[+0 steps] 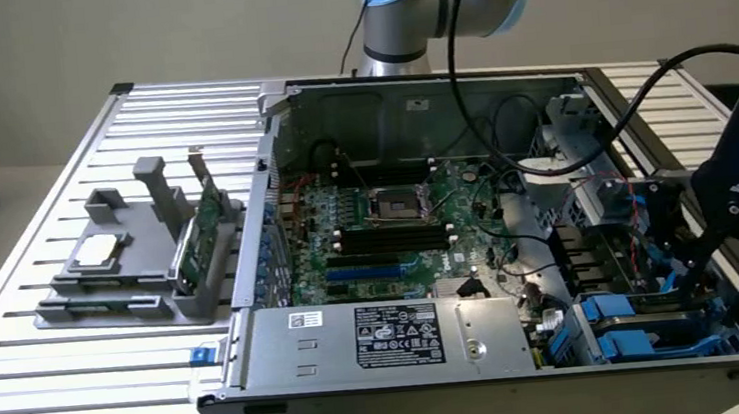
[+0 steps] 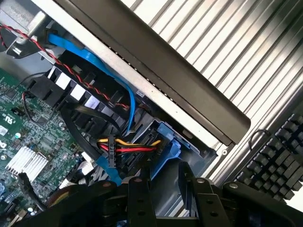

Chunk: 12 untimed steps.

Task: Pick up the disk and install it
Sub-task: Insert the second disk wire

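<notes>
Presently I am watching the gripper (image 1: 727,281) hanging over the drive bay at the corner of the open computer case (image 1: 494,404) on the exterior view's right. Its claw is standing spread, one finger on each side of the disk (image 2: 166,145), whose blue frame is sitting low in the bay just beside the case wall (image 2: 189,94). Whether the pads are touching that frame I cannot tell. Hazard one: a bundle of red, yellow and black power wires (image 2: 128,149) is lying across the bay mouth next to the frame, and a blue data cable (image 2: 127,99) is drooping just above it. I am judging that any sideways or downward motion is risking a finger catching a loop and tugging a connector loose. Hazard two: I am not seeing whether the frame is sitting square in its rails, and a push on a skewed frame would be jamming it or straining the plastic. Hazard three: the outer finger is working near the case wall, so a small drift outward could be striking metal, while a drift inward is threatening the motherboard (image 1: 384,216) and its fan leads.
</notes>
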{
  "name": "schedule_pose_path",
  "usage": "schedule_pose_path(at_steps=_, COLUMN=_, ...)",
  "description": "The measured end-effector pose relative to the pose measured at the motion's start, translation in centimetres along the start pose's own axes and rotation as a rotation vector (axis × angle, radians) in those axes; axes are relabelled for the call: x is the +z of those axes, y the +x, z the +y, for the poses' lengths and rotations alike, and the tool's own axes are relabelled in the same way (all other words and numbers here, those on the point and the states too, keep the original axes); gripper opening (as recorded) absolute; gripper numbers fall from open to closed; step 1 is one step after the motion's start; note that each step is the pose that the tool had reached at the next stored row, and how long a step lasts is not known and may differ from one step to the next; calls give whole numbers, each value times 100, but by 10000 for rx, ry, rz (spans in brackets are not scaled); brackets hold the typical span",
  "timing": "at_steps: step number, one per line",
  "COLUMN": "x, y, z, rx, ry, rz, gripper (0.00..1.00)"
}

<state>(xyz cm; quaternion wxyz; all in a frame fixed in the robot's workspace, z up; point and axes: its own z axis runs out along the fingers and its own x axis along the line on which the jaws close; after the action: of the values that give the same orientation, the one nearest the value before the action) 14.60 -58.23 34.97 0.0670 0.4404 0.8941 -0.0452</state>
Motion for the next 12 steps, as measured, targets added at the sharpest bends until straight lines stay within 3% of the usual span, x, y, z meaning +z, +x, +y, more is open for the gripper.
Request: schedule_pose_path(at_steps=12, x=102, y=17, z=2, rx=1474, ry=-34, rz=383, gripper=37)
